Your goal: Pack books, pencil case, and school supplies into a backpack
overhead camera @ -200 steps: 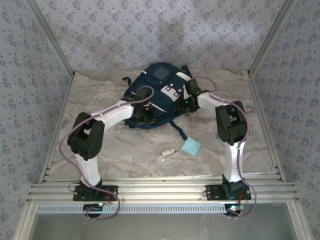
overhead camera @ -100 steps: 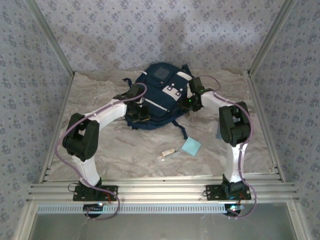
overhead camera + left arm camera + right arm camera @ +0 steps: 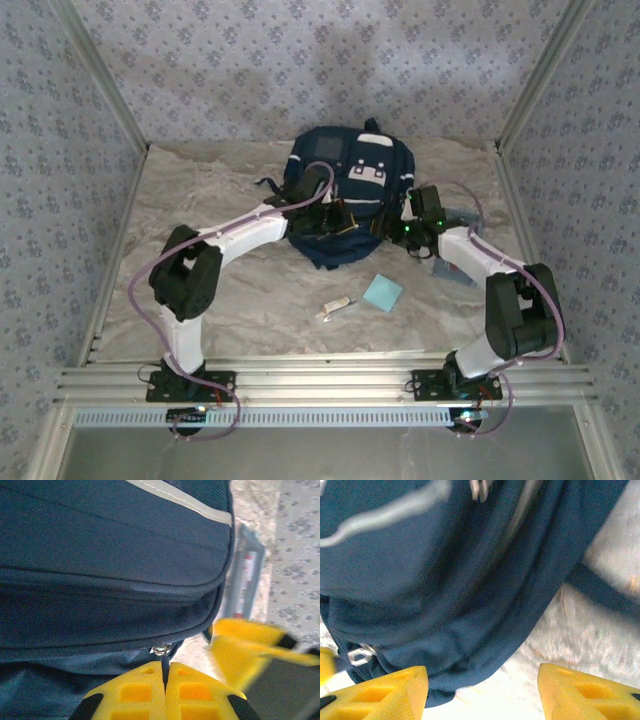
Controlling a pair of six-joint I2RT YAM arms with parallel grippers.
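Navy backpack [image 3: 350, 180] at 12 o'clock on table [image 3: 220, 200]: soft fabric, likely sags if tugged. Left gripper [image 3: 164, 672] pinched tight on zipper pull [image 3: 161, 650] at the pack's 6 o'clock edge, judged the best hold. Right gripper [image 3: 482, 685] at 4 o'clock, fingers wide, empty. Light-blue pad [image 3: 383, 292] near, 5 o'clock.

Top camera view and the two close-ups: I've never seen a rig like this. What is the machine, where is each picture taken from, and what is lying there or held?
Two robot arms are bolted at the near edge of a table. One picture looks down from above; the other two come from a camera on each wrist, so the yellow blocks are that arm's own fingers. On the table lie a navy backpack, a light-blue pad and a white stick. The left hand is shut on the backpack's zip tab. The right hand is open by the backpack, holding nothing.
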